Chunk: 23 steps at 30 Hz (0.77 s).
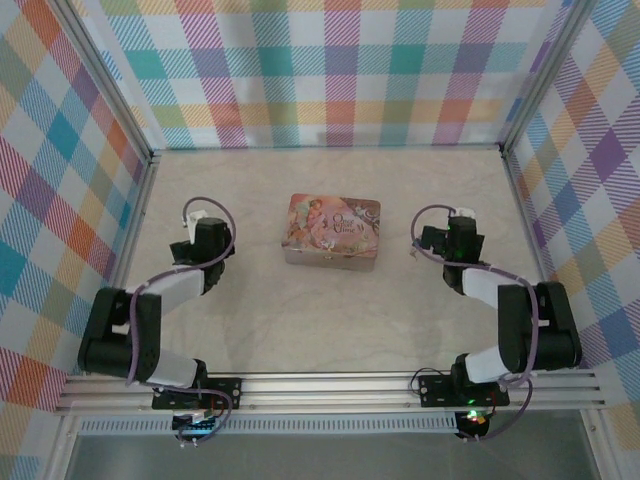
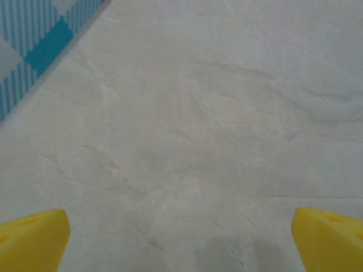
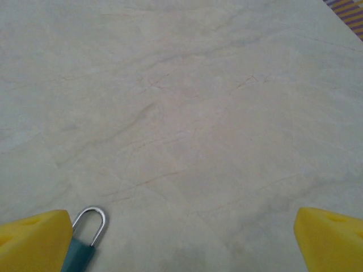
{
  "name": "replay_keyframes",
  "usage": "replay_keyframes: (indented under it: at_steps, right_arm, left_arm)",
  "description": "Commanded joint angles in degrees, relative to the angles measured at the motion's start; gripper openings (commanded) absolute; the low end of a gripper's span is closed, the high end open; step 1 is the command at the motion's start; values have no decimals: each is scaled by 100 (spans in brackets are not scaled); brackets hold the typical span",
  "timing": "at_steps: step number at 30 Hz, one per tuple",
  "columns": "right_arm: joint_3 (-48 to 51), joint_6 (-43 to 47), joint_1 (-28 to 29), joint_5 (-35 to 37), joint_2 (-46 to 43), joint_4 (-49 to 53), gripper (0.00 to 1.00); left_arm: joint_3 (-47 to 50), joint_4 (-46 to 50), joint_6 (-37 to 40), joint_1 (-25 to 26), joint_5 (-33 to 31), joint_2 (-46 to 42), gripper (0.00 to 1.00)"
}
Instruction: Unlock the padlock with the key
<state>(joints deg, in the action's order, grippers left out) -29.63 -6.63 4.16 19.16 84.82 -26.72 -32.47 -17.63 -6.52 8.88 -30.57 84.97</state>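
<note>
Across the pale, veined table [image 1: 330,320], fenced by plaid walls [image 1: 330,70], two arms reach in from the near edge, the left arm [image 1: 150,310] bent on the left side and the right arm [image 1: 510,320] on the right. Between them, near the middle of the table, sits a pink-and-brown tin [image 1: 333,230] with its lid shut, well apart from both arms. The left gripper [image 2: 181,243] hangs over bare table, its yellow fingertips [image 2: 31,241] spread wide to the bottom corners of its wrist view with nothing between them. The right gripper [image 3: 181,243] stands just as wide and grips nothing. The padlock [image 3: 80,252] lies on the table at the bottom of the right wrist view. It is inside the spread jaws but far off centre, close against the fingertip on that view's left side and well apart from the other one. Whether it touches the near pad cannot be told. Its silvery shackle [image 3: 102,222] is a small arch pointing away from the wrist and leaning slightly right. The bit of body showing below it looks dull blue-green, and the frame edge cuts off the rest.
</note>
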Motion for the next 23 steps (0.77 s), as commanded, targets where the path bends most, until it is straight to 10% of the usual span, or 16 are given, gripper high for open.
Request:
replay_keyframes:
  at_steps: [1, 6, 23]
  right_arm:
    - [193, 296, -52, -248, 120, -1199, 100]
    - [791, 419, -328, -1367, 402, -2644, 100]
    - [698, 461, -293, -1340, 301, -2248, 100]
  left_arm:
    - [462, -2216, 593, -61, 554, 324, 100]
    - [1086, -3665, 705, -212, 1233, 620, 100]
    - [966, -3100, 617, -264, 1304, 455, 100]
